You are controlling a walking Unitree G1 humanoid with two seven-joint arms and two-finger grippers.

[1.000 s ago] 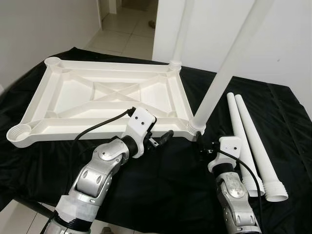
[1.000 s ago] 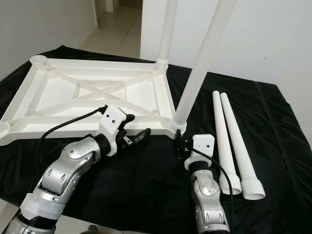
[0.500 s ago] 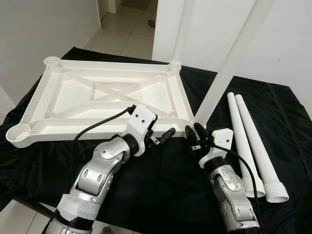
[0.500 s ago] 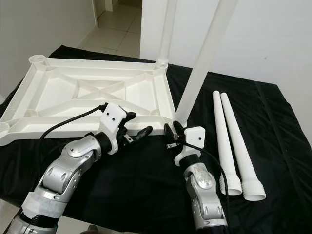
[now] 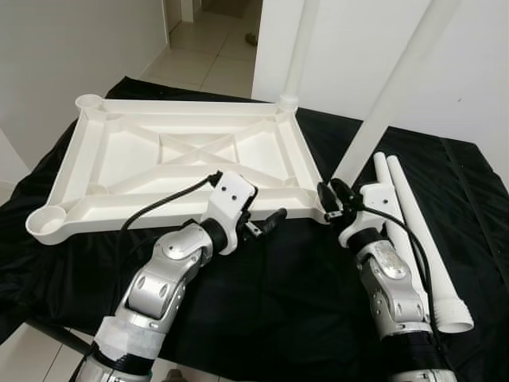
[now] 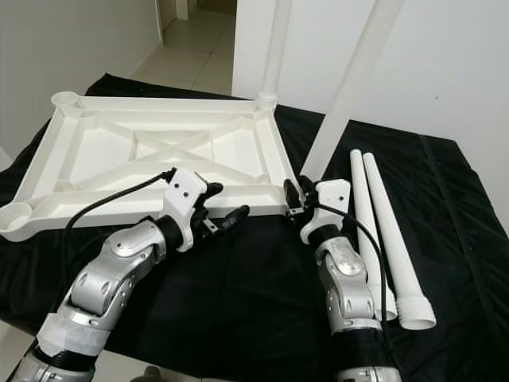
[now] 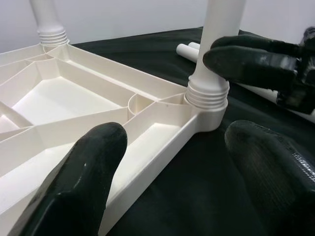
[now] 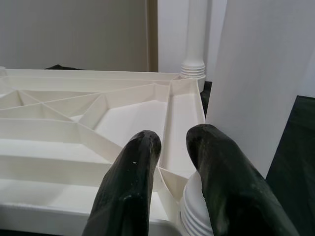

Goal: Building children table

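Note:
The white table top (image 5: 191, 155) lies upside down on a black cloth. One white leg (image 5: 298, 48) stands in its far right corner. A second leg (image 5: 390, 95) rises tilted from the near right corner, its threaded collar (image 7: 206, 93) seated in the socket. My right gripper (image 5: 330, 195) is at this leg's base, open by a narrow gap, with nothing between its fingers (image 8: 211, 162); one finger rests against the collar. My left gripper (image 5: 266, 223) hovers open just in front of the table top's near edge, holding nothing.
Two loose white legs (image 5: 425, 247) lie side by side on the cloth at the right. The near left socket (image 5: 44, 223) and far left socket (image 5: 89, 102) hold no leg. White walls stand behind, with a doorway at the far left.
My right gripper has risen from the cloth in front of the near right corner, swung past its left side, and now sits against the leg's base. The left gripper has barely moved.

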